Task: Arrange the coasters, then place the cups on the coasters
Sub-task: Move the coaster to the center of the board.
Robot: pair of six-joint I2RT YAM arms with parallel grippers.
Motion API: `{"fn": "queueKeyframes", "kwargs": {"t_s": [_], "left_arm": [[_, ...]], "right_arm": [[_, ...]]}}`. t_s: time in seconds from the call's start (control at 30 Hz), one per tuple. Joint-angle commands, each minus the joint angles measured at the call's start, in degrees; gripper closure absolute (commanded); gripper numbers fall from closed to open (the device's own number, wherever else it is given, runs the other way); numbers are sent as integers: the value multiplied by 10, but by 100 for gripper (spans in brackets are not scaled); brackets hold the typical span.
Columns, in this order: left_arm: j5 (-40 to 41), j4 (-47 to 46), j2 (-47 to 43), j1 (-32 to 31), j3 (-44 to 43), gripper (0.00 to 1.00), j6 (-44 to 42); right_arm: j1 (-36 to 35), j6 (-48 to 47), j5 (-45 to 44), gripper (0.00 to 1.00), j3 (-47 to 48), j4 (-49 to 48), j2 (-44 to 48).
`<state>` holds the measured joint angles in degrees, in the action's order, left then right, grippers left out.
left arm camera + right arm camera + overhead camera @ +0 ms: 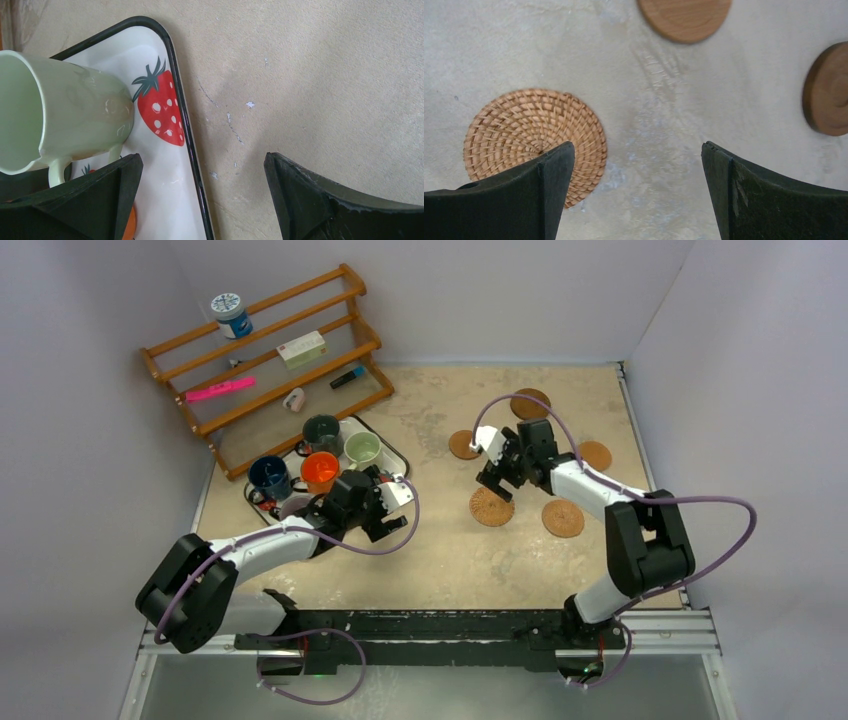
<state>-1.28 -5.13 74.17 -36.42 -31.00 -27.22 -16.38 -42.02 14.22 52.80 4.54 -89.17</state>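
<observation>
Currently I read both claws released, empty: left gripper (202, 165) straddles the strawberry tray (165, 150) rim, right gripper (638, 150) has one finger over the pale wicker coaster (534, 145). Four brown coasters (563, 518) ring it at 2 o'clock. At 10 o'clock the tray holds cups: pale green cup (75, 120), orange cup (320, 471), dark blue cup (269, 476), grey-green cup (321, 432).

Pale green mug (75, 120): seen at left, set on the tray (172, 170), handle just beside the left finger.
Tray: white, dark-rimmed, a red strawberry (160, 115) printed beside the mug.
Left gripper (202, 165): fingers (100, 200) held wide apart, one over the tray, the other over the beige table (310, 75).
</observation>
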Motion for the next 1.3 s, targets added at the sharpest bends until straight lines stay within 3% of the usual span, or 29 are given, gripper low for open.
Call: {"fn": "queueKeyframes", "kwargs": {"t_s": [0.0, 0.7, 1.27], "left_arm": [[-5, -24, 2, 3, 0, 0, -1], [-4, -29, 14, 4, 1, 0, -4], [-6, -27, 11, 4, 1, 0, -3]], "right_arm": [[-16, -9, -19, 1, -28, -32, -3], [-30, -75, -61, 1, -102, 13, 12], [-34, -62, -10, 1, -101, 19, 23]]}}
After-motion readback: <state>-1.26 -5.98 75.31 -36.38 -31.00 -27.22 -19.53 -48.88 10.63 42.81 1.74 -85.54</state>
